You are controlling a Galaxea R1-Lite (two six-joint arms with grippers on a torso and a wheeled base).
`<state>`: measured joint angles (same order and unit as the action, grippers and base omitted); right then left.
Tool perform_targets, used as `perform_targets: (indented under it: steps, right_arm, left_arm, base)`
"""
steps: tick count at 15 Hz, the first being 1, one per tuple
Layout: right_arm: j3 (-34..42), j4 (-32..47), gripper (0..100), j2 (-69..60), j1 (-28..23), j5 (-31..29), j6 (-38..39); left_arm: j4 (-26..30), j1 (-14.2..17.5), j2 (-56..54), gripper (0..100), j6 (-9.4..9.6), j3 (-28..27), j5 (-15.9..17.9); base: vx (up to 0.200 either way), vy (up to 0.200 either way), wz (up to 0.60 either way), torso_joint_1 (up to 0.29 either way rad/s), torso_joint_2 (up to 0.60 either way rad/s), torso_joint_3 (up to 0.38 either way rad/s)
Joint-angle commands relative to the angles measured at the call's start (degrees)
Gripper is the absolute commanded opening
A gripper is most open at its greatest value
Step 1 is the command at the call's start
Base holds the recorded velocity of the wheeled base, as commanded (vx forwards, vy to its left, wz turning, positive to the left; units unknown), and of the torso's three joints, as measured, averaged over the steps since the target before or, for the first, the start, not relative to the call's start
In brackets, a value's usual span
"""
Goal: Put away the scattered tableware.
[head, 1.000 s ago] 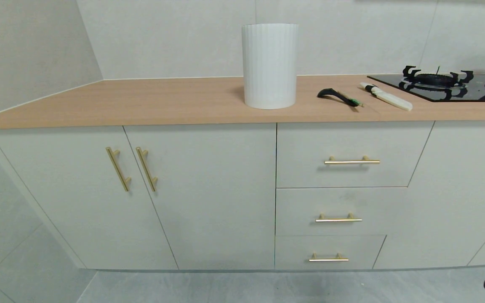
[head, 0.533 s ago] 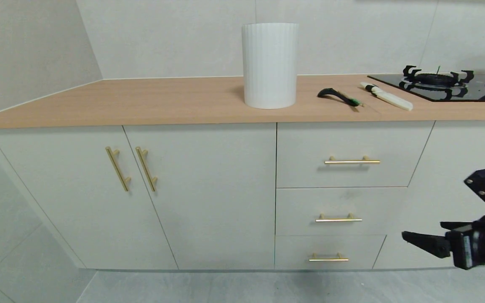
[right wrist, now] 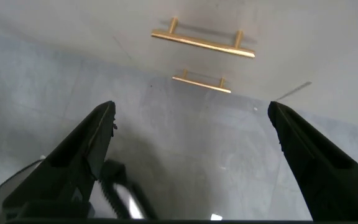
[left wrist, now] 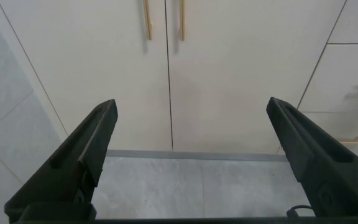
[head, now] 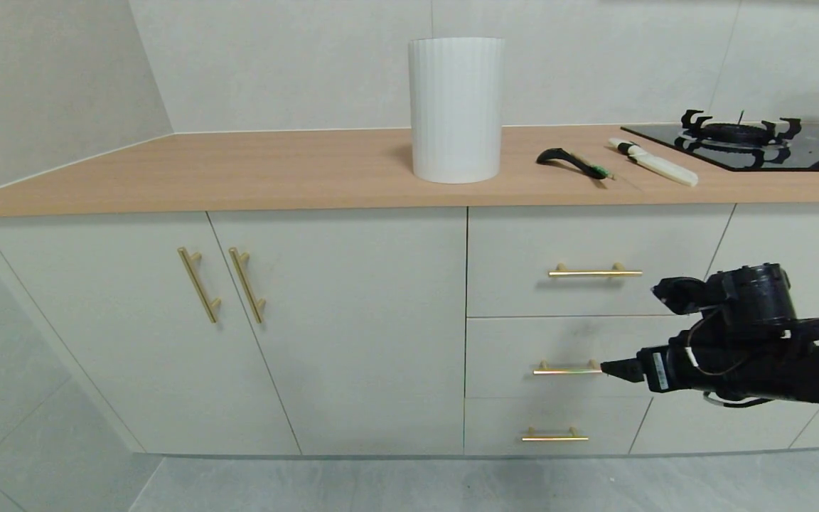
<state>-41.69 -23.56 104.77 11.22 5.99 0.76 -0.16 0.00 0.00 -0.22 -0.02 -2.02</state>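
Note:
On the wooden counter [head: 239,171] a black-handled utensil with a green tip [head: 573,162] and a white knife [head: 655,163] lie to the right of a tall white ribbed container [head: 456,110]. My right gripper [head: 633,331] is open and empty below counter level, in front of the drawers, its lower fingertip close to the middle drawer handle [head: 571,370]. The right wrist view shows the same gripper [right wrist: 191,109] open over the floor, with two drawer handles [right wrist: 202,42] beyond it. My left gripper [left wrist: 191,106] is open and empty, low down, facing the cabinet doors [left wrist: 166,74].
A black gas hob [head: 758,146] occupies the counter's right end. Below the counter are two doors with gold handles [head: 225,284] and three drawers, the top handle [head: 594,272] above the gripper. Tiled walls meet at the back left.
My right arm has come in from the lower right edge and moved down and to the left, in front of the drawers. The things on the counter have not moved.

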Motion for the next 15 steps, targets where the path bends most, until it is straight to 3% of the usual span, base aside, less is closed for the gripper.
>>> perform_targets:
  steps: [1,8,15]
  right_arm:
    - [-1.4,-7.1,100,12.0,0.0,0.2,0.3]
    - [-1.8,-11.2,100,19.5,-3.6,-0.4,0.0]
    - [-1.3,-27.2,100,27.1,-3.2,-5.9,0.4]
  left_arm:
    - [0.0,0.0,0.0,100,-0.04,0.0,-0.1]
    - [0.0,0.0,0.0,100,-0.04,0.0,-0.1]
    - [0.0,0.0,0.0,100,-0.04,0.0,-0.1]
  base:
    - [0.0,0.0,0.0,0.0,0.0,0.0]
    - [0.0,0.0,0.0,0.0,0.0,0.0]
    - [0.0,0.0,0.0,0.0,0.0,0.0]
